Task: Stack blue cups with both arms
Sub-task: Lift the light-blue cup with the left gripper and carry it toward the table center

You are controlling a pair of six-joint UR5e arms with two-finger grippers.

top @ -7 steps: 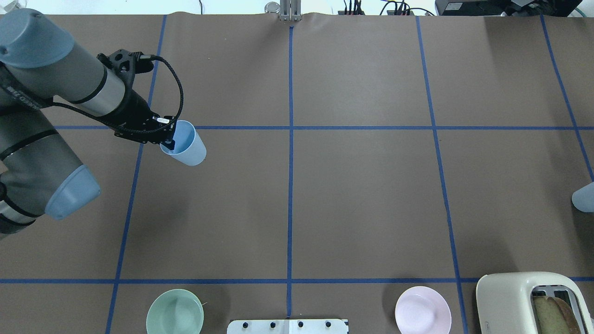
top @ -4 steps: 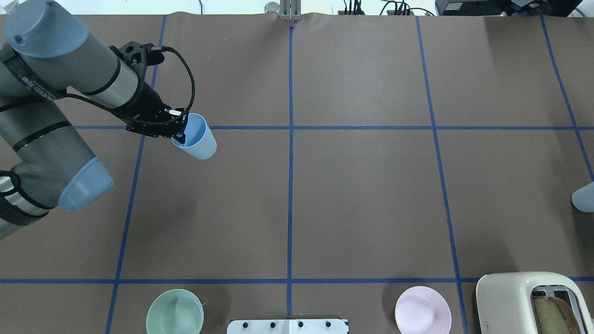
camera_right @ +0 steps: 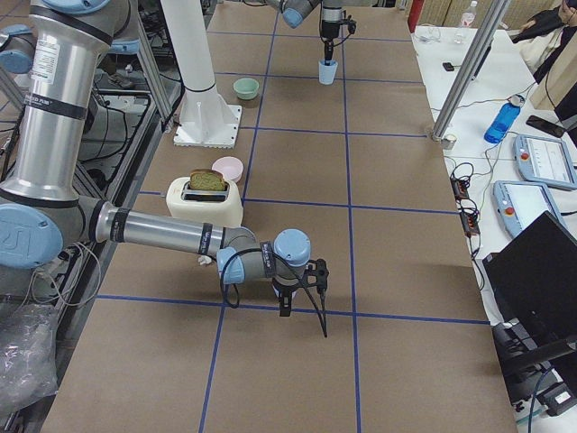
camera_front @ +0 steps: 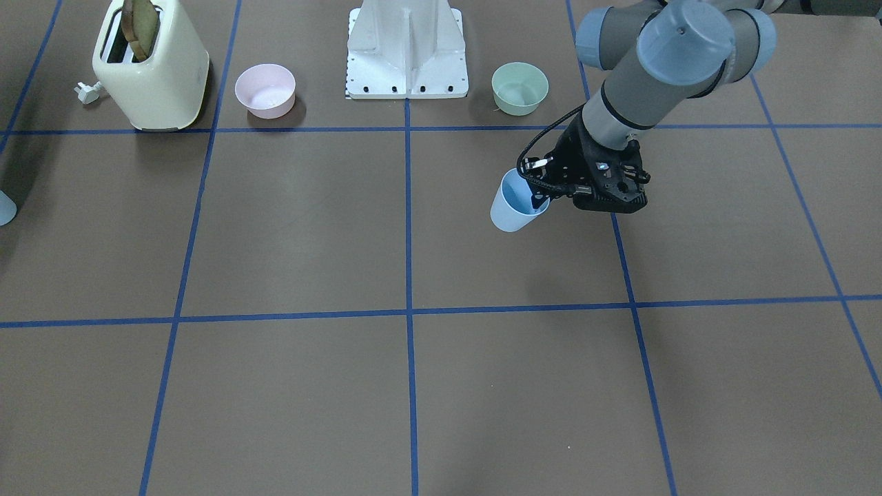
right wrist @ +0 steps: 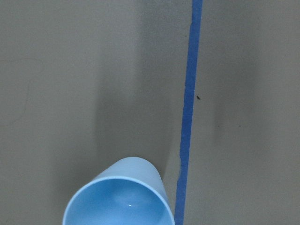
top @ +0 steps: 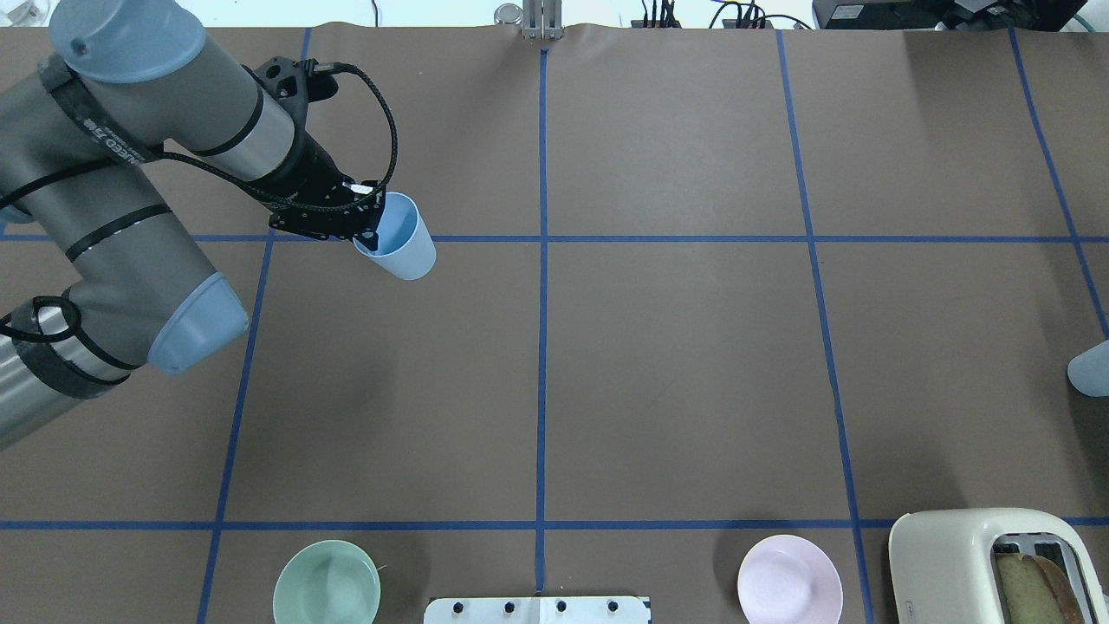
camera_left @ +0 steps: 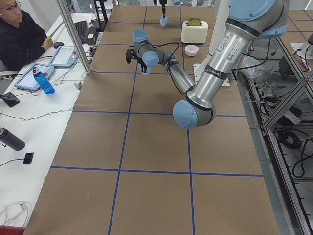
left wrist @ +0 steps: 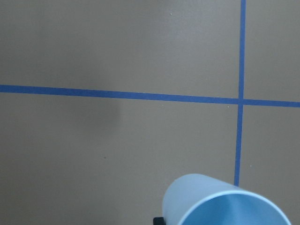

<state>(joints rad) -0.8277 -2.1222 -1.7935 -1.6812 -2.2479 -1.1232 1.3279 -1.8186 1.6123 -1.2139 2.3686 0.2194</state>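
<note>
My left gripper (top: 368, 232) is shut on the rim of a light-blue cup (top: 402, 240) and holds it tilted above the table's left half, one finger inside the rim. The cup also shows in the front view (camera_front: 514, 204) and the left wrist view (left wrist: 225, 201). The second blue cup (top: 1093, 367) stands at the table's far right edge. It fills the bottom of the right wrist view (right wrist: 119, 197). My right gripper (camera_left: 164, 9) shows only in the side views, right above that cup (camera_left: 164, 21). I cannot tell whether it is open or shut.
Along the robot's edge of the table are a pale green bowl (top: 327, 582), the white base mount (top: 537, 609), a pink bowl (top: 789, 579) and a cream toaster (top: 996, 563) with bread in it. Blue tape lines cross the brown table.
My left arm has carried its blue cup to the right and farther from the robot, toward the table's centre line. The cup at the right edge has not moved.
</note>
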